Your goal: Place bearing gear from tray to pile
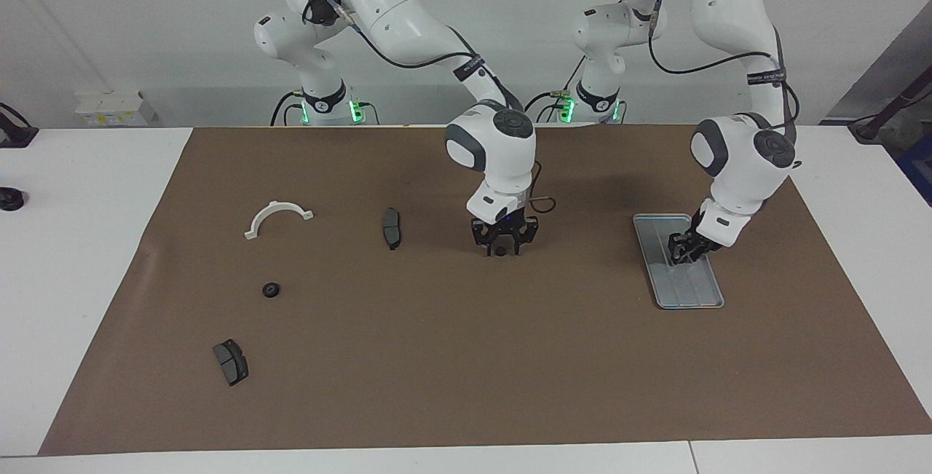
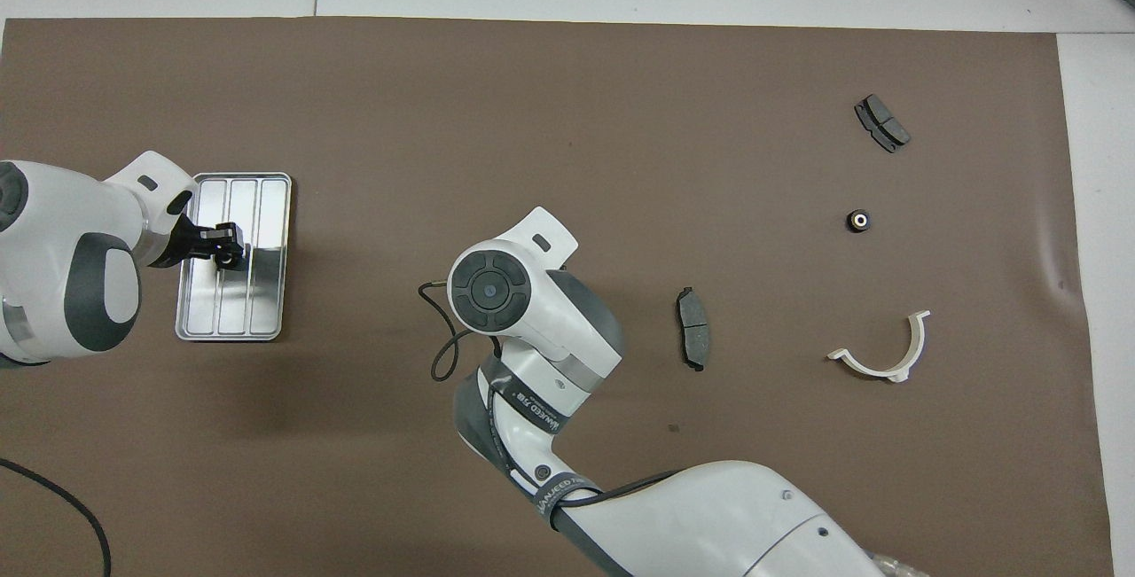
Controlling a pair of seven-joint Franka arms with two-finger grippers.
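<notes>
Hiding under its own wrist overhead, right tool (image 1: pixel 501 250) closing on small gear (image 1: pixel 501 250); left tool (image 1: pixel 681 254) over tray (image 1: pixel 692 292), grip unclear

— Where's the bearing gear (image 1: pixel 501 250)?
— Small, black and round, low at the right gripper (image 1: pixel 502 247), out on the brown mat. A second gear (image 1: pixel 271 290) lies flat, well off toward the right arm's end.
— And the tray (image 1: pixel 692 292)?
— Silver-grey, ridged lengthwise, flat, directly under the left gripper (image 1: pixel 681 254).
— The pile?
— Scattered: one brake pad (image 1: pixel 392 228) near the right gripper, the white half-ring bracket (image 1: pixel 278 218) further off, the other brake pad (image 1: pixel 231 362) furthest from it.
</notes>
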